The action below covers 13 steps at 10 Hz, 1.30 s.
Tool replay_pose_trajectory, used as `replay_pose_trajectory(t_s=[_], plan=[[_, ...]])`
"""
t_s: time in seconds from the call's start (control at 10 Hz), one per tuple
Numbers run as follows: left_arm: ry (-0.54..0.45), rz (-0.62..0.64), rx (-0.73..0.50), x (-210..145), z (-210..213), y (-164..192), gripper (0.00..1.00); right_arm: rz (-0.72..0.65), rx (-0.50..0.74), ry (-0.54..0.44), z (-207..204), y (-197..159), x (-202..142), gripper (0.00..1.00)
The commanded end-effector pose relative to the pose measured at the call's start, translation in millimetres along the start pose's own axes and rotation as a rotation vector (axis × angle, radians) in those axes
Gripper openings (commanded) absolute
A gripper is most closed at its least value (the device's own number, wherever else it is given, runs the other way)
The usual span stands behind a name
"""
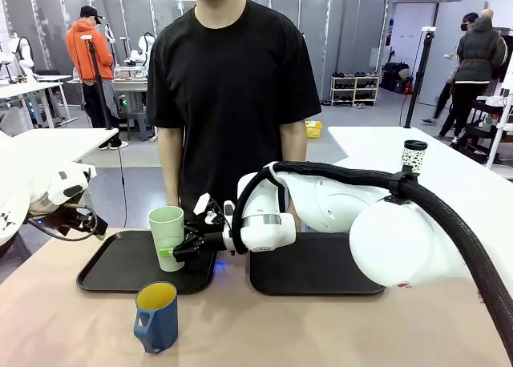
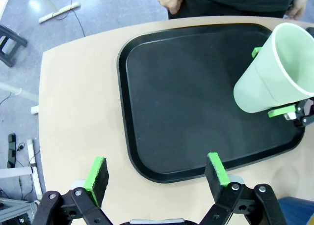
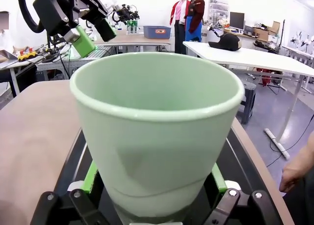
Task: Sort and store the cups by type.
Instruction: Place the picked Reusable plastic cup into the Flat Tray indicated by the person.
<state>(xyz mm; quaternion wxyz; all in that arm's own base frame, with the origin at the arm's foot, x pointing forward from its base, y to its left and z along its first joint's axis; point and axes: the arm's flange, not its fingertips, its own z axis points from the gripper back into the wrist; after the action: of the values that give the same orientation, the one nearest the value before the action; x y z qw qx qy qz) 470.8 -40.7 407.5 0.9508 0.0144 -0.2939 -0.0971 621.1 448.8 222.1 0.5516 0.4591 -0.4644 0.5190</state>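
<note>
Right tool (image 1: 175, 250) sits open around the green cup (image 1: 166, 225), tilted over the left tray (image 1: 112, 272): placing step, I'd judge. Next: back away from it. Left tool (image 2: 157, 171) hangs released.

Legible text: none found.
Black pattern on white lidded cup (image 1: 414, 160) too small to resolve; red label on blue bin (image 3: 157, 32) blurred, unreadable.

Front camera facing across the table (image 1: 321, 327) at the person (image 1: 232, 78), my left wrist looking down on the left tray (image 2: 186, 87), my right wrist close up on the mint tumbler (image 3: 157, 136), both in every view.
</note>
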Motion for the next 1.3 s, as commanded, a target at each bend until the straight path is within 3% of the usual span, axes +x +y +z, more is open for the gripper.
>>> replay_pose_trajectory(t_s=[0.0, 0.6, 1.2], plan=[[-0.002, -0.003, -0.001, 0.4, 0.1, 1.5, 1.0, -0.032, 0.014, 0.047, 18.6, 10.9, 7.3, 1.0], [-0.002, -0.003, -0.001, 0.4, 0.1, 1.5, 1.0, -0.046, -0.016, 0.112, 57.3, 16.1, 8.3, 1.0], [-0.002, -0.003, -0.001, 0.4, 0.1, 1.5, 1.0, 0.01, -0.085, 0.264, 136.6, 38.7, 30.7, 1.0]])
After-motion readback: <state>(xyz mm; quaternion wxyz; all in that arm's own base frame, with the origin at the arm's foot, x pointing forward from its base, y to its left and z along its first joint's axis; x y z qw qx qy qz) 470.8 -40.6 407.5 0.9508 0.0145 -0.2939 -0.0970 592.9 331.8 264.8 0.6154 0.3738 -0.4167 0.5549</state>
